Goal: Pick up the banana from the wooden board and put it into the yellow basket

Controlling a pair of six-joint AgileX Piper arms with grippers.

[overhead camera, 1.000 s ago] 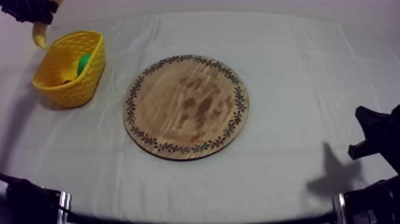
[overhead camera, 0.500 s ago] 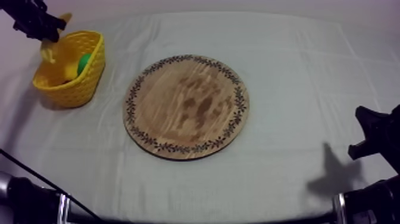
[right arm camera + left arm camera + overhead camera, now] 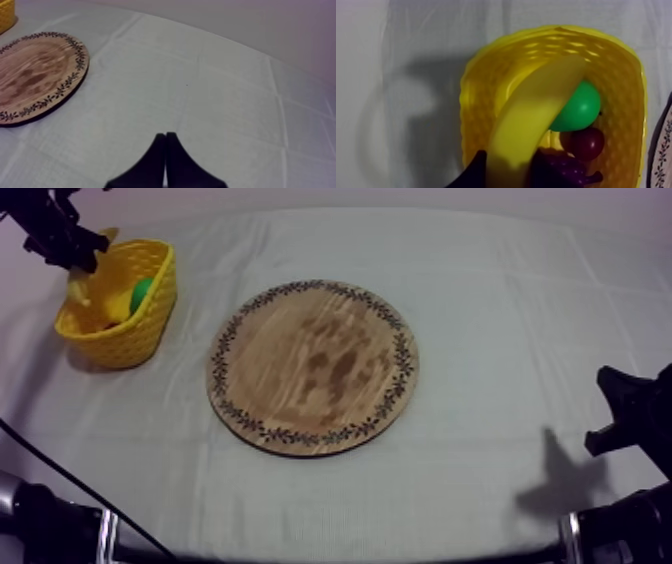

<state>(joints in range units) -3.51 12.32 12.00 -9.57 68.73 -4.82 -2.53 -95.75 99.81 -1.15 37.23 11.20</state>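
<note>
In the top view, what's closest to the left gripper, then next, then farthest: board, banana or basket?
1. banana, held in the left gripper, over the basket.
2. basket, right beneath it, at the far left.
3. board, out in the middle.

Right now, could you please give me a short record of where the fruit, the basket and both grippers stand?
left gripper: over the yellow woven basket, shut on the yellow toy banana
banana: held above the fruit in the basket, not yet released
in basket: green toy pear, small red fruit, purple bunch of grapes
round wooden board: mid-table, beside the basket
right gripper: shut on nothing, low at the table's right side
</note>
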